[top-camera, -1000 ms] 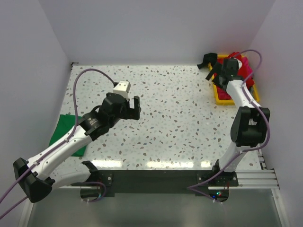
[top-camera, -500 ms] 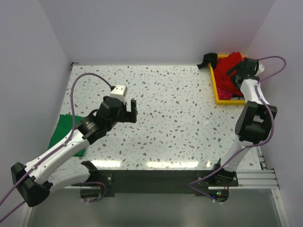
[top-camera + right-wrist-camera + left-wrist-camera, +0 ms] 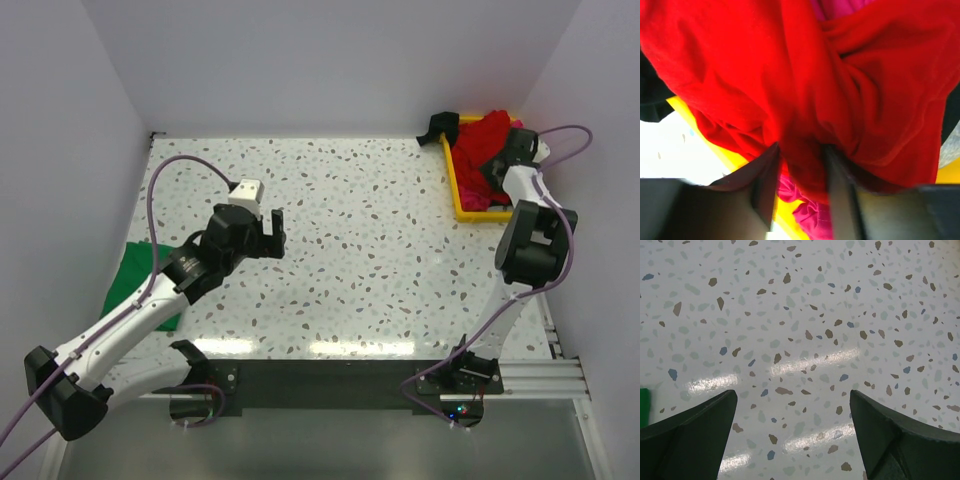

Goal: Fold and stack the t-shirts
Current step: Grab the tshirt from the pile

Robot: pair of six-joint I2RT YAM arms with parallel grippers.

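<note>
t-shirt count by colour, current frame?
red t-shirt: 1
magenta-pink t-shirt: 1
green t-shirt: 1
black t-shirt: 1
Total: 4

Left arm (image 3: 150, 305) extended forward, left gripper (image 3: 793, 396) jaws spread wide. Right arm (image 3: 528, 250) folded upright, right gripper (image 3: 800, 152) pinching a fold of bright red cloth t-shirt (image 3: 730, 60)

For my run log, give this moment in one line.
right gripper: pinching red t-shirt in yellow tray | left gripper: open above table | green t-shirt: left table edge
</note>
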